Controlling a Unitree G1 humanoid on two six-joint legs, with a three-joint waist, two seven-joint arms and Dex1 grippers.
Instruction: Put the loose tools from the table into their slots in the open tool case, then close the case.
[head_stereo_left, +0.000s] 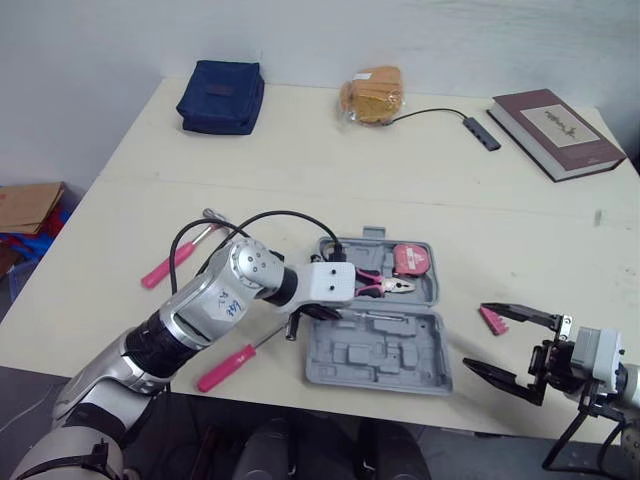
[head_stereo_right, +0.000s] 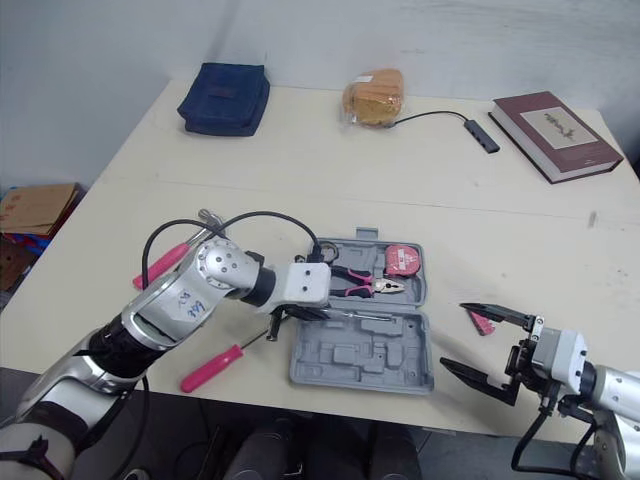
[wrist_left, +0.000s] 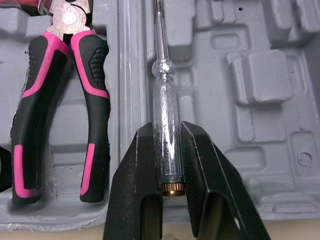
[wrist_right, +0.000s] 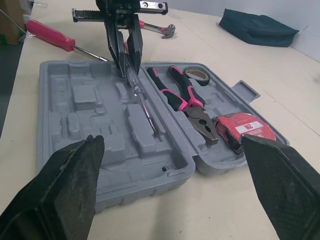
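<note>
We see the grey case (head_stereo_left: 400, 365) lying open at the 6 o'clock edge of the table (head_stereo_left: 300, 170), its two halves hinged along a line running from 9 to 3. The left gripper (wrist_left: 168, 130) reaches in from 9 o'clock and pinches the clear screwdriver (wrist_left: 164, 95) near the butt of its handle, a finger pressed to each side. The clear screwdriver lies just on the near side of the hinge, its shaft pointing to 3 o'clock. From the right wrist it looks tilted, handle raised and tip down in the near half's moulding, though we cannot tell whether the tip touches.

In the far half the pliers (head_stereo_left: 385, 285) sit in their slot, nose to 3 o'clock. The red tape measure (head_stereo_left: 411, 259) is just beyond them at 2 o'clock, and a black tape roll (wrist_right: 199, 75) is beside their handles.

Loose on the table, a pink screwdriver (head_stereo_left: 228, 367) lies at 8 o'clock of the case and a hammer (head_stereo_left: 170, 262) at 10 o'clock, well apart from it. A small pink tool (head_stereo_left: 492, 320) lies at 3 o'clock.

The right gripper (head_stereo_left: 480, 337) hovers at 4 o'clock of the case, fingers spread wide and holding nothing, its far finger just beside the pink tool.

Along the far edge we see a blue pouch (head_stereo_left: 222, 95) at 11 o'clock, a bread bag (head_stereo_left: 372, 95) at 12 and a book (head_stereo_left: 555, 130) at 2.
</note>
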